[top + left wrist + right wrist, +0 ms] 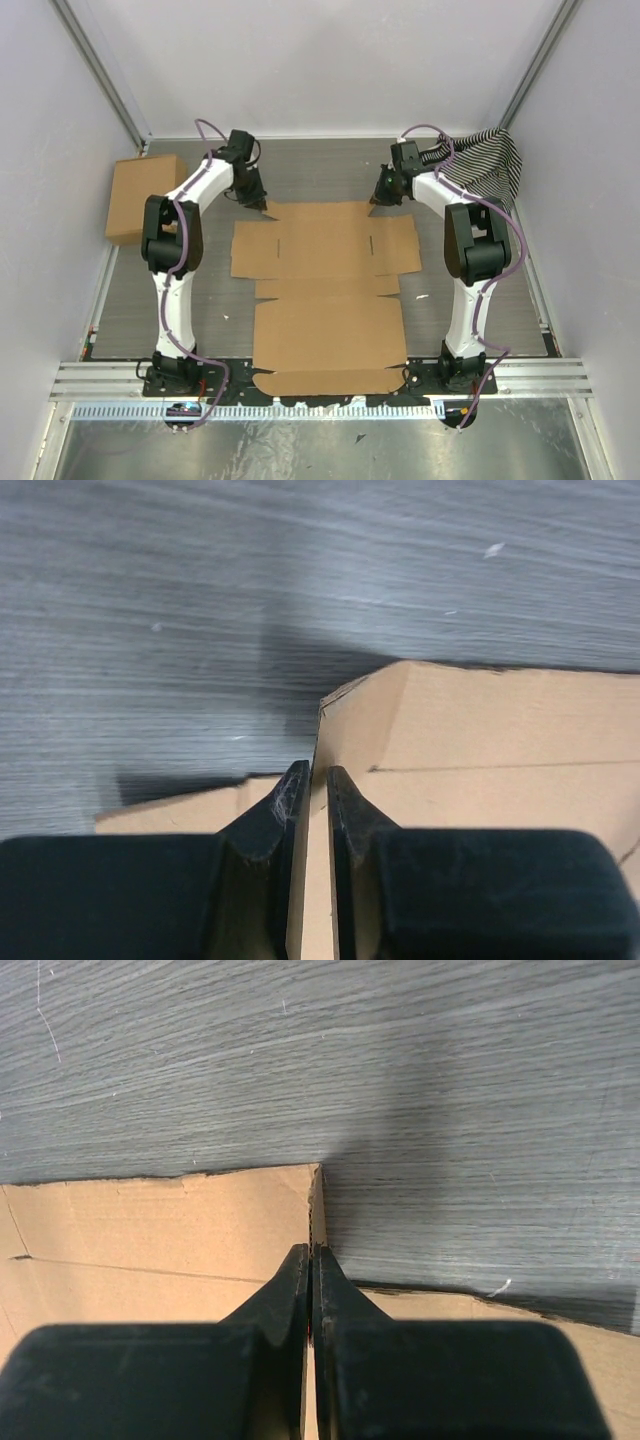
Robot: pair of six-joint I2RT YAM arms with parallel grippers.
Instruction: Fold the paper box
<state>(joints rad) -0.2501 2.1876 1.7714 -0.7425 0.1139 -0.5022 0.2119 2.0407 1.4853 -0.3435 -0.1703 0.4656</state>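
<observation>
top view: the flat brown cardboard die-cut paper box (325,290) lies mid-way on the grey table (220,300). left wrist: my left hand (318,775) is clamped on its far flap corner. right wrist: my right hand (311,1252) grips the opposite corner likewise. raise both corners evenly, hinging along the crease.

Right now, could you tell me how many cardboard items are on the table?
2: the paper box lies flat in the centre; the formed cardboard box sits at far left.

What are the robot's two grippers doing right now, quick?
Left gripper: closed, pinching the paper box by a far flap corner.
Right gripper: closed, pinching that flap's other corner.
</observation>
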